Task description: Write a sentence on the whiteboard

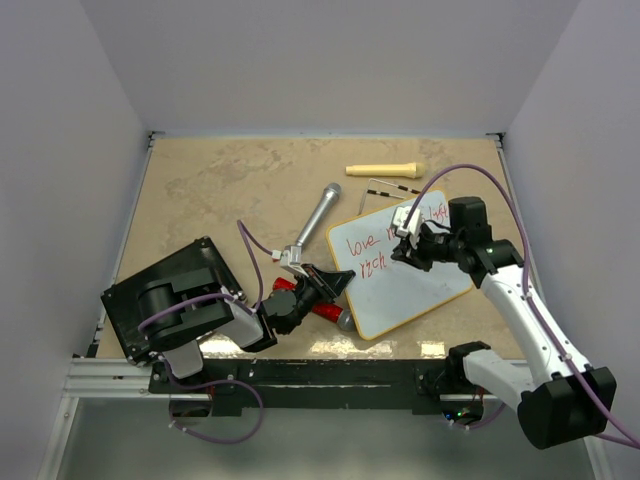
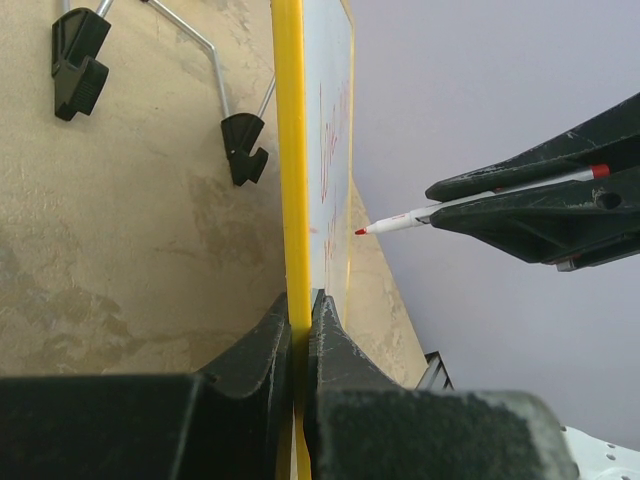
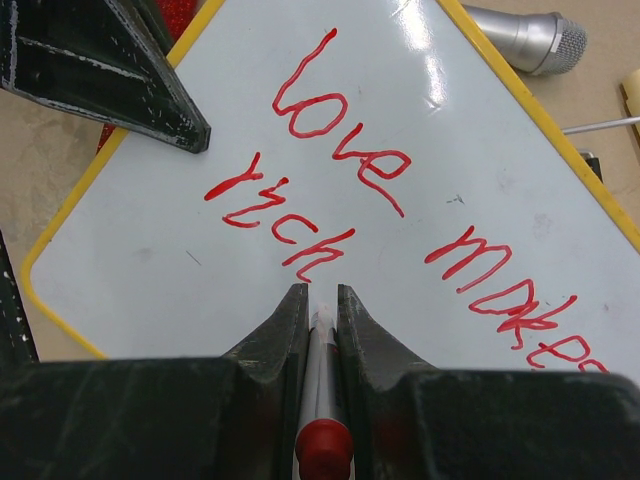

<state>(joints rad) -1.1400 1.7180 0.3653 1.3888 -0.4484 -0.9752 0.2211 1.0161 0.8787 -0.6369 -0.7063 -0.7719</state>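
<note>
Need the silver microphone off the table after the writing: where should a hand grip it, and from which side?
I'd grip the silver microphone on its slim straight barrel, just below the rounded head, coming down from above and closing across its width. It lies flat and diagonal, and its lower end is crowded by the left hand and the whiteboard.
</note>
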